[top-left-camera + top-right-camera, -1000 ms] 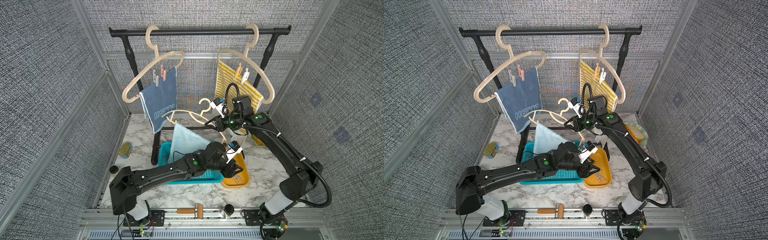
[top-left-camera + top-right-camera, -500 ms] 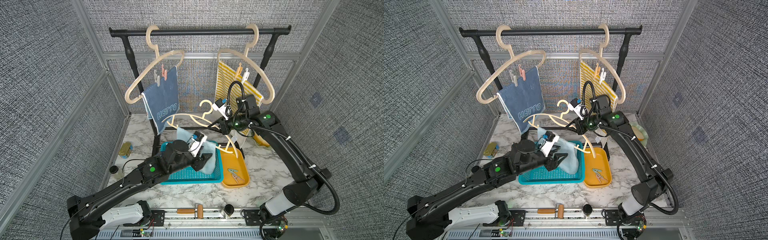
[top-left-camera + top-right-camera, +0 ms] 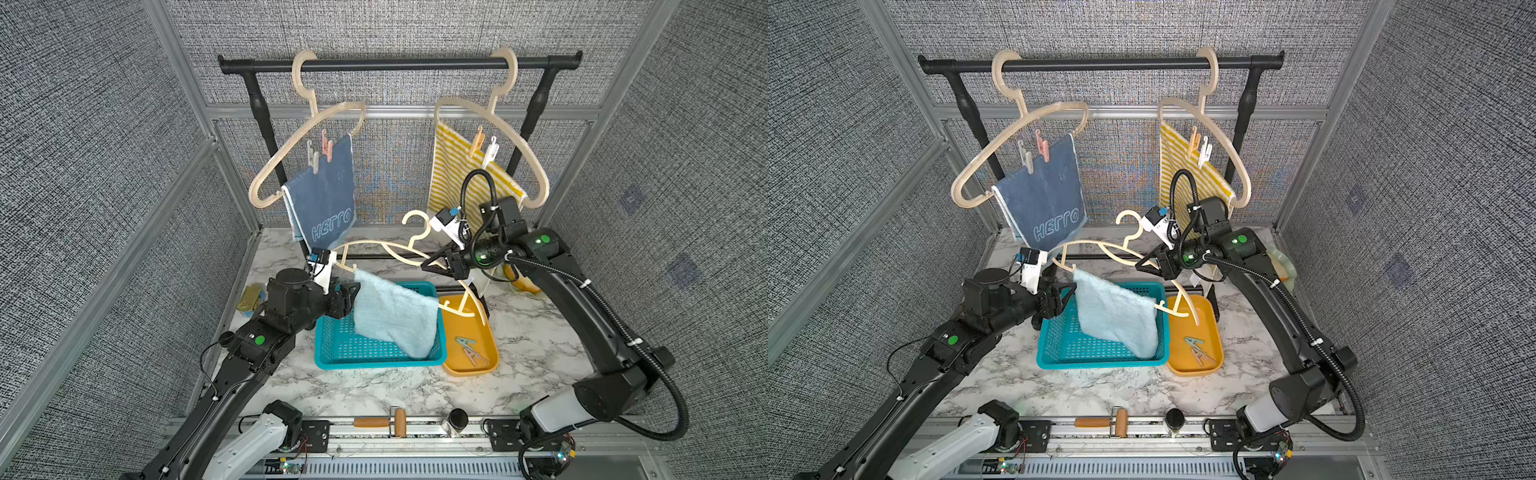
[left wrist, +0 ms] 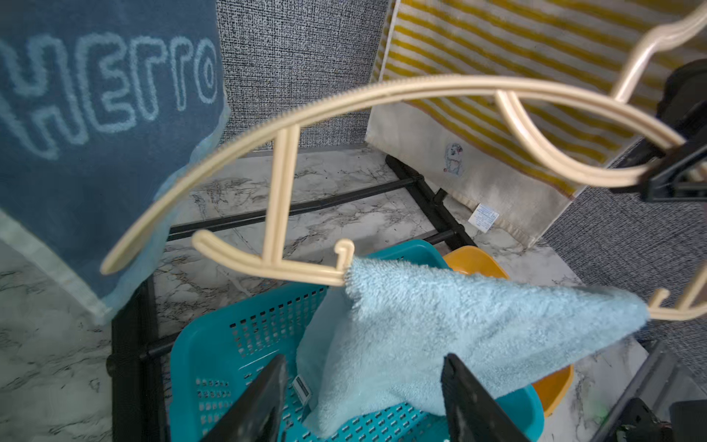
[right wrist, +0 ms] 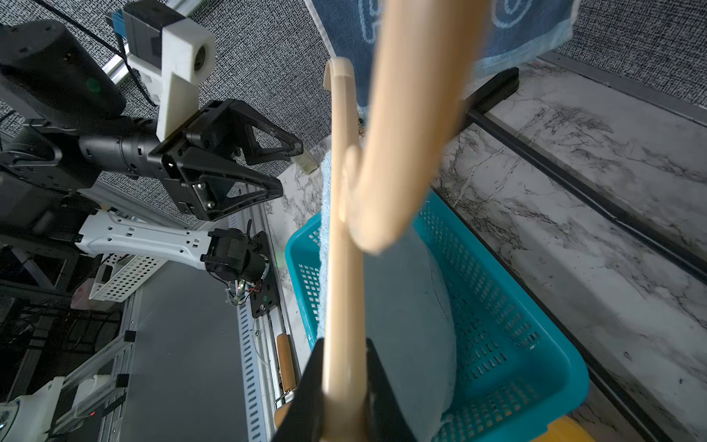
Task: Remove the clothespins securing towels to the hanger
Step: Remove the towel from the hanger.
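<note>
The right gripper (image 3: 432,264) is clamped on the loose hanger (image 4: 421,82), holding it tilted above the teal basket (image 3: 374,365), likely so the aqua towel (image 3: 395,318) can slide straight down into it. That towel drapes over the lower bar with no pegs on it (two pegs (image 3: 469,349) already lie in the yellow tray (image 3: 469,372)). The left gripper (image 3: 349,293) waits with its jaws apart just beside the towel's edge, empty. Four pegs remain on the rail's hangers: two (image 3: 322,151) on the blue towel (image 3: 324,199), two (image 3: 484,144) on the striped towel (image 3: 449,174).
</note>
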Tool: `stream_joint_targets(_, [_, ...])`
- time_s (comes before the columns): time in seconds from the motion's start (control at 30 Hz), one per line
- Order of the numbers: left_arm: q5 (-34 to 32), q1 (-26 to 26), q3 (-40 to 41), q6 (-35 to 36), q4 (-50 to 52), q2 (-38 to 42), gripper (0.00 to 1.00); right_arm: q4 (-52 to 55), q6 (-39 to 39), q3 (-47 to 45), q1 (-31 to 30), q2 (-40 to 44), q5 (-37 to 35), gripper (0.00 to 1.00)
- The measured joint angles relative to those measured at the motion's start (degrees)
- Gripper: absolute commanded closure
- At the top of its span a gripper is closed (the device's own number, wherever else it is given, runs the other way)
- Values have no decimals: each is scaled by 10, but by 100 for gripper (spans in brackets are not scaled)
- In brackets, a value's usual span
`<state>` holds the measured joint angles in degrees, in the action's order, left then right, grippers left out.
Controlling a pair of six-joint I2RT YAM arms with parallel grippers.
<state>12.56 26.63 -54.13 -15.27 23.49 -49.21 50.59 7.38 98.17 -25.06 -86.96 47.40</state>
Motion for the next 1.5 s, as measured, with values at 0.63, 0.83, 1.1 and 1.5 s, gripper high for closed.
stream_joint_targets(0.63, [185, -49, 72, 64, -126, -27, 41, 33, 52, 1, 14, -6, 73, 100])
stream_joint_targets(0.83, [185, -49, 85, 81, -144, -17, 75, 31, 53, 1, 14, -7, 76, 100])
stream_joint_targets(1.1, [187, -50, 86, 92, -146, -24, 100, 26, 47, 1, 14, -8, 74, 100])
stream_joint_targets(1.5, [170, -51, 4, 67, -87, -20, 100, -27, -12, 0, 12, -14, 12, 100])
